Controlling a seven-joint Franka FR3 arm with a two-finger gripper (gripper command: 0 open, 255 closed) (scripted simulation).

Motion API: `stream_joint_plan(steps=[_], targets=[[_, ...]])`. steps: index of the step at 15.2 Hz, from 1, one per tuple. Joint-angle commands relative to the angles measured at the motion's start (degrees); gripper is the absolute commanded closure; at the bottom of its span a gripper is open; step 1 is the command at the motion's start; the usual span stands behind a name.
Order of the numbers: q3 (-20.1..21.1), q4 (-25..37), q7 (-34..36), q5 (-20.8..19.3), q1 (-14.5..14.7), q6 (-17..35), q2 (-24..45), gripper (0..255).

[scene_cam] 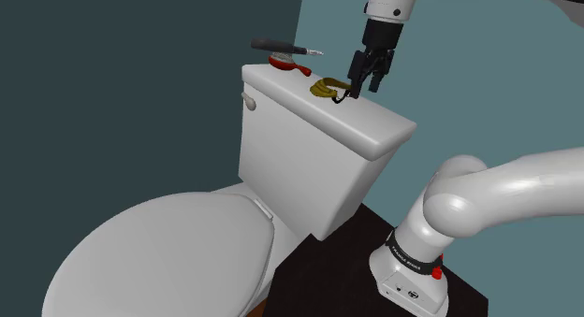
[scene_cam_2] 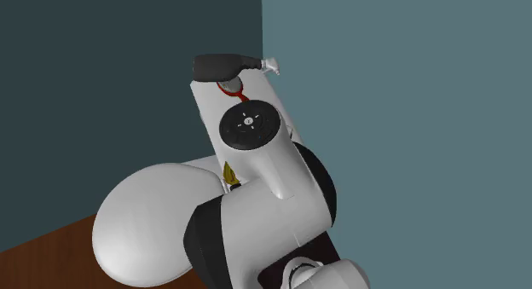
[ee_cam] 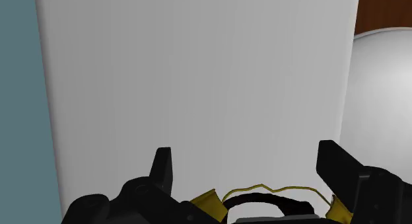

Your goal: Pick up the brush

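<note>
Brush (scene_cam: 325, 88), the yellow one I think, lies on the toilet tank lid (scene_cam: 374, 128), right under the claw (scene_cam: 363, 89). The claw's fingers stand apart with the brush between them. Its long side seems to run from finger to finger.

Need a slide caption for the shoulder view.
Open gripper at the yellow brush on the white toilet tank lid, a red thing and a dark one at the lid's far end.
</note>
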Motion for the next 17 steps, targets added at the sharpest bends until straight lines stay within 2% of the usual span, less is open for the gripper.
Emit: stream_joint_plan(steps=[1, 9, 17], targets=[[0.00, 0.00, 0.00, 0.00, 0.00, 0.00, 0.00, 0], [-4.16, 12.30, -10.29, -3.58, 1.11, 5.52, 16.99, 0], [-6.63, 29.35, -20.21, -4.28, 1.98, 7.12, 34.57, 0]])
